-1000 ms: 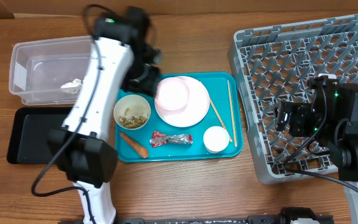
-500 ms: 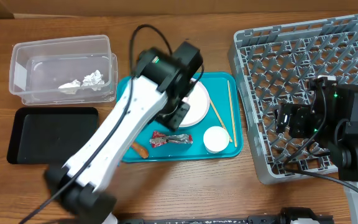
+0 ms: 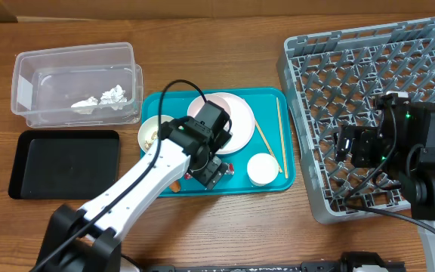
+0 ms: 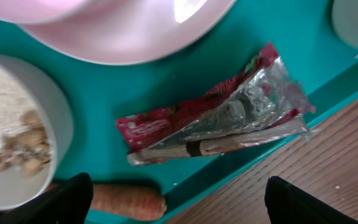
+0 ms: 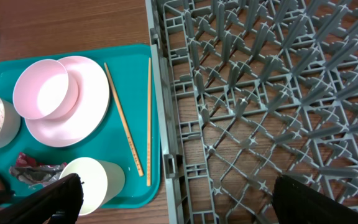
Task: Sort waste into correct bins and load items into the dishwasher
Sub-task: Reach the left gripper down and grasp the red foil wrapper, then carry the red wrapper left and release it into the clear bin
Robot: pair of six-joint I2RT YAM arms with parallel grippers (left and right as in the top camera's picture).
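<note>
foil wrapper [image 4: 216,121] flat on teal tray [image 4: 104,87], left gripper [image 4: 179,190] spread wide just above (arm angled low)

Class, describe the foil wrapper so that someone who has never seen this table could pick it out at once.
Find the flat teal tray in the middle of the wooden table. Along its near edge, below the pale pink plate and beside the orange carrot piece, lies the wrapper. It alone is crinkled, shiny silver foil with red print.
</note>
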